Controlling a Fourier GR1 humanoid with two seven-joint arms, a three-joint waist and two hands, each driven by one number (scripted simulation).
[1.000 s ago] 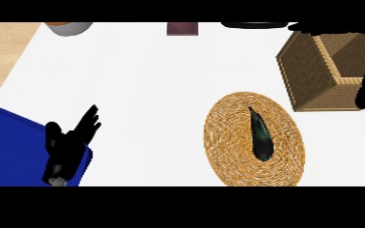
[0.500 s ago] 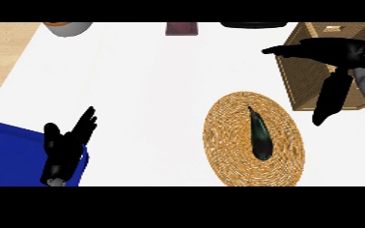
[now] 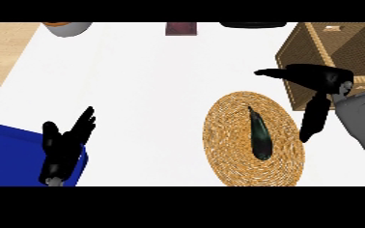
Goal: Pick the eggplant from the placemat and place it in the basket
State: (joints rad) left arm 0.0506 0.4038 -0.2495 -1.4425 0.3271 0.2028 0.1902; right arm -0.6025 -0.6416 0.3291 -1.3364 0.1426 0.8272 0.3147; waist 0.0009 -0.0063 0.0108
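A dark, slender eggplant (image 3: 259,135) lies lengthwise on the round woven placemat (image 3: 228,140) at the lower right. My right hand (image 3: 318,84) hangs open just right of the placemat, fingers pointing left, thumb pointing down beside the mat's right edge, apart from the eggplant. The brown wicker basket (image 3: 306,48) stands at the upper right, partly behind that hand. My left hand (image 3: 65,142) rests open at the lower left, fingers up.
A blue object (image 3: 18,157) sits under the left hand at the lower left corner. Along the back edge are a grey bowl (image 3: 68,28), a dark red box (image 3: 181,28) and a black item (image 3: 253,24).
The right hand has come down from the upper right edge over the basket to beside the placemat. The left hand and eggplant have not moved.
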